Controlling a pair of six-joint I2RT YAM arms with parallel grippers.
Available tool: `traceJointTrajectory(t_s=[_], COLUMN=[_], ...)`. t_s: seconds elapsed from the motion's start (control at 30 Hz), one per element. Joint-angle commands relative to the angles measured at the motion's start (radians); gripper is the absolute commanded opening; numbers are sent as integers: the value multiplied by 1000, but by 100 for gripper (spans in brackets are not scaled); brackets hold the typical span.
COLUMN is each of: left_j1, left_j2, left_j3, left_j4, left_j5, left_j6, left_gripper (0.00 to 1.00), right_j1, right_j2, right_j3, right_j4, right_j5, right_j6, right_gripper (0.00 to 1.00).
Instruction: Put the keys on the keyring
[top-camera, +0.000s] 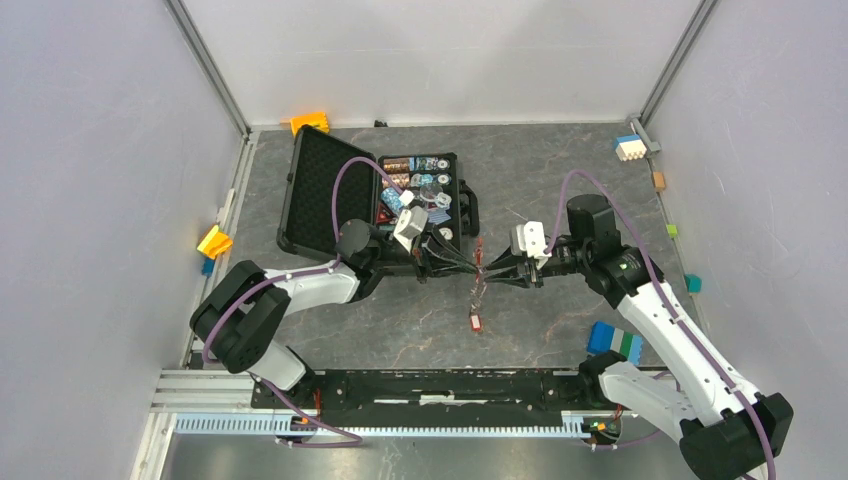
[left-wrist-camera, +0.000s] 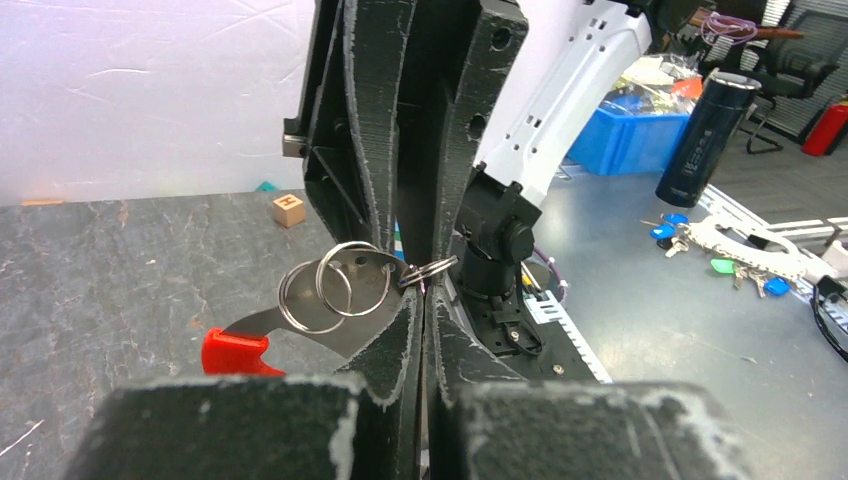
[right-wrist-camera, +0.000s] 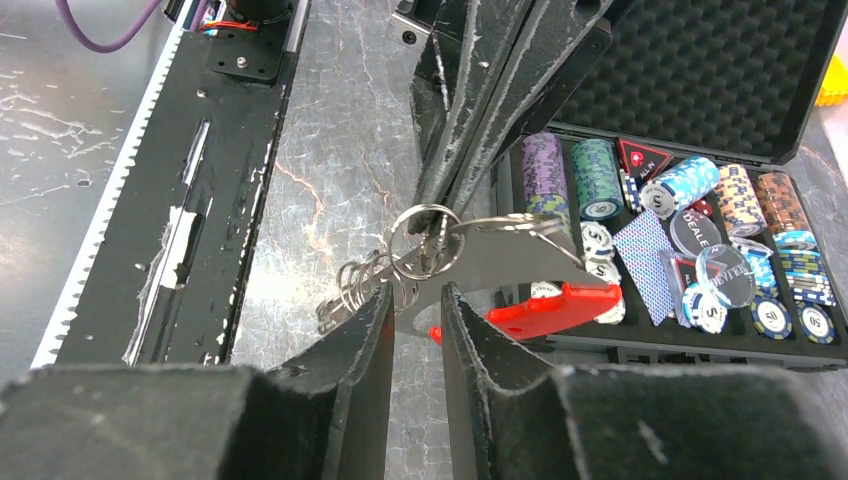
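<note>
My left gripper (left-wrist-camera: 420, 290) is shut on a thin silvery ring of the keyring (left-wrist-camera: 432, 268). More of its rings and a flat metal tag with a bright-red end (left-wrist-camera: 235, 352) hang to the left. From the top, both grippers meet tip to tip, left gripper (top-camera: 472, 262) facing right gripper (top-camera: 493, 268). In the right wrist view my right gripper (right-wrist-camera: 415, 290) has its jaws a narrow gap apart just below the rings, the tag (right-wrist-camera: 550, 305) behind them. A chain hangs to a small red piece (top-camera: 475, 322) at the table, too small to tell if it is one of the keys.
An open black case (top-camera: 318, 190) with poker chips and cards lies behind the left gripper. A blue and green block (top-camera: 613, 340) sits near the right arm's base. Small blocks (top-camera: 214, 241) line the walls. A black rail (top-camera: 430, 385) runs along the near edge.
</note>
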Motion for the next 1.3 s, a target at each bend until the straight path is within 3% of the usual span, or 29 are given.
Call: traceJointTrajectory(t_s=[0.0, 0.3, 0.53, 0.83, 1.07, 1.27], left_j1=[-3, -3, -3, -3, -3, -3], left_j2=[-3, -6, -3, 6, -3, -25], left_j3=[-3, 6, 26, 87, 66, 46], left_j4=[89, -13, -136, -374, -357, -386], left_j5=[55, 69, -13, -109, -49, 8], left_j6=[-22, 46, 76, 107, 139, 213], left_gripper=[2, 2, 2, 2, 2, 2], right_j1=[-3, -26, -15, 28, 31, 29], right_j2=[-11, -11, 7, 37, 58, 50], right_j3=[1, 12, 21, 34, 39, 61], right_j4=[26, -63, -99, 41, 119, 79], right_j5=[10, 22, -49, 133, 262, 306], right_j6=[6, -72, -97, 68, 137, 96], right_gripper=[28, 29, 44, 55, 40, 38])
